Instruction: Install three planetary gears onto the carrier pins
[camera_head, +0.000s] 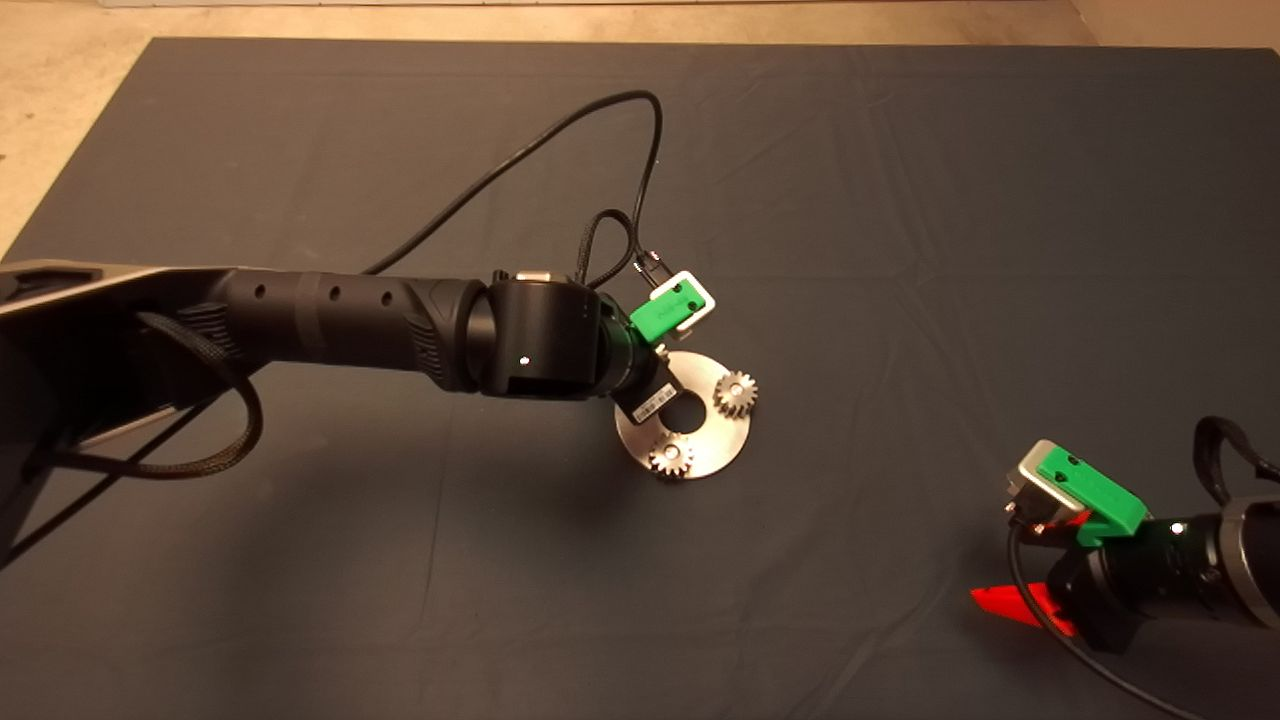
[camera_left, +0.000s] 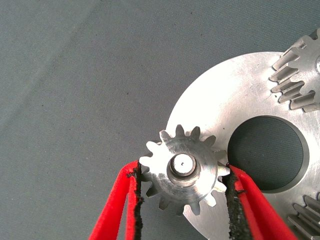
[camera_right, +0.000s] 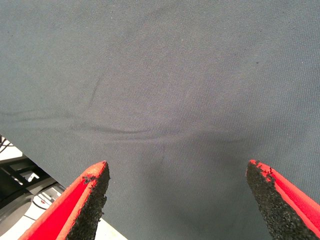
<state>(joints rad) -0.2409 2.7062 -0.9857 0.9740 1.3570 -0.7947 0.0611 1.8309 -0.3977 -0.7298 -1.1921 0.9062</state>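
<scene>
Two red fingers of the left tool (camera_left: 182, 200) are bracketing the third gear (camera_left: 183, 170), the black pads sitting against its teeth on either side. That gear is already down over a carrier pin (camera_left: 181, 163), whose silvery end is showing through the bore, at the left edge of the disc (camera_left: 235, 100). Whether the pads are gripping hard or only just touching is hard to judge from the wrist view; I am reading it as a light hold.

The main risk is lying in the release. If the fingers are opening unevenly, or lifting before they are clear of the teeth, the rough pads may be dragging the gear back up the pin or tilting it so that it is jamming. A sideways pull could also be sliding the whole disc across the dark mat (camera_head: 900, 200), since nothing is holding it down.

The other two gears, one at the disc's right edge (camera_head: 736, 394) and one at its near edge (camera_head: 672, 458), are sitting on their own pins, well apart from the fingers.

The right tool (camera_right: 177, 200) is waiting spread wide and empty over the worktop's near right part.
</scene>
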